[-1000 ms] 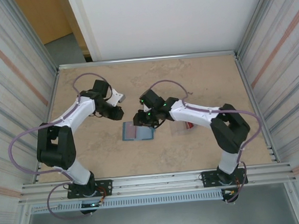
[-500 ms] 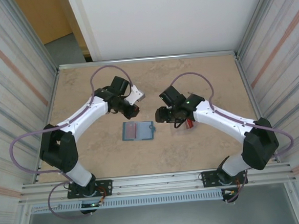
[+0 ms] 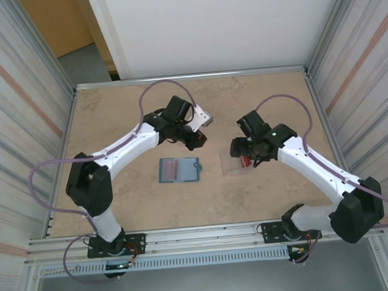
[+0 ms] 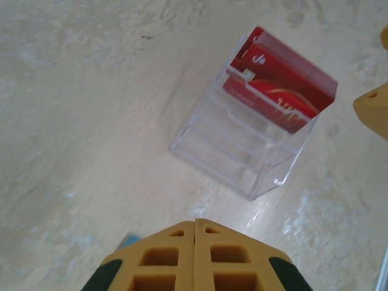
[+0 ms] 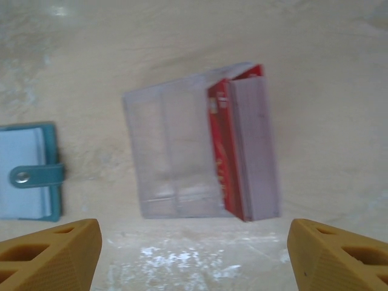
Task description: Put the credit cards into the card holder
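Right claw (image 5: 194,254) shifted right, spread wide above clear case (image 5: 173,157)

No legible txt anywhere. Credit cards (image 4: 282,91), standing in clear case (image 4: 242,157) ahead-right of left hand (image 4: 194,225): small white logo mark + pale script lines on red faces, too blurred to read. Right wrist view: cards just ahead of right hand (image 5: 194,251), faint light marks on red, unreadable.
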You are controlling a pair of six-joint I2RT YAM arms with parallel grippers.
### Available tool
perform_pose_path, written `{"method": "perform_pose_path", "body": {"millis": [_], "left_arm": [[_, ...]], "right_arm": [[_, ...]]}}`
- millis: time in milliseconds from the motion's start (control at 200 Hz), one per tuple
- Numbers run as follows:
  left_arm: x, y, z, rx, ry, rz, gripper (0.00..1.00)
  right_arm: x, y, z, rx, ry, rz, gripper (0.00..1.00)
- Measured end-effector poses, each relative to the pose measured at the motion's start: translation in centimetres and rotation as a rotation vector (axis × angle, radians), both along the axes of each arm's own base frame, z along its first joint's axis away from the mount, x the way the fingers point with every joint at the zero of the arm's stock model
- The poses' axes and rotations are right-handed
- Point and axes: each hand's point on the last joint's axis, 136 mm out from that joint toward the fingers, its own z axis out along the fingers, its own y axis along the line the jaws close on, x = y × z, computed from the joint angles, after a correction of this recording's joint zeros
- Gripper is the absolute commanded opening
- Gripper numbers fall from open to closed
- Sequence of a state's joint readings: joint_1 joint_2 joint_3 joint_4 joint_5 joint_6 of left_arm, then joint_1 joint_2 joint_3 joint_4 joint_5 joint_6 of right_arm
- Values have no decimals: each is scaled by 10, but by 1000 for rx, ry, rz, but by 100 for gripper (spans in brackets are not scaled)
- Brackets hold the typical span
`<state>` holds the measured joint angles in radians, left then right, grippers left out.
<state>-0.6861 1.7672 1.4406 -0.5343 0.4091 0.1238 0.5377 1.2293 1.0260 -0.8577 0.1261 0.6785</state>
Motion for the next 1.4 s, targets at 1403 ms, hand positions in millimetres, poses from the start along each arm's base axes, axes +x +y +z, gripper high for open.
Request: {"method": "perform_pose_path", "body": {"millis": [1403], "left_arm": [[-42,-81,-100,84,288,-121,0]], "right_arm": [[16,-36,-59,40,162,-59,72]]}}
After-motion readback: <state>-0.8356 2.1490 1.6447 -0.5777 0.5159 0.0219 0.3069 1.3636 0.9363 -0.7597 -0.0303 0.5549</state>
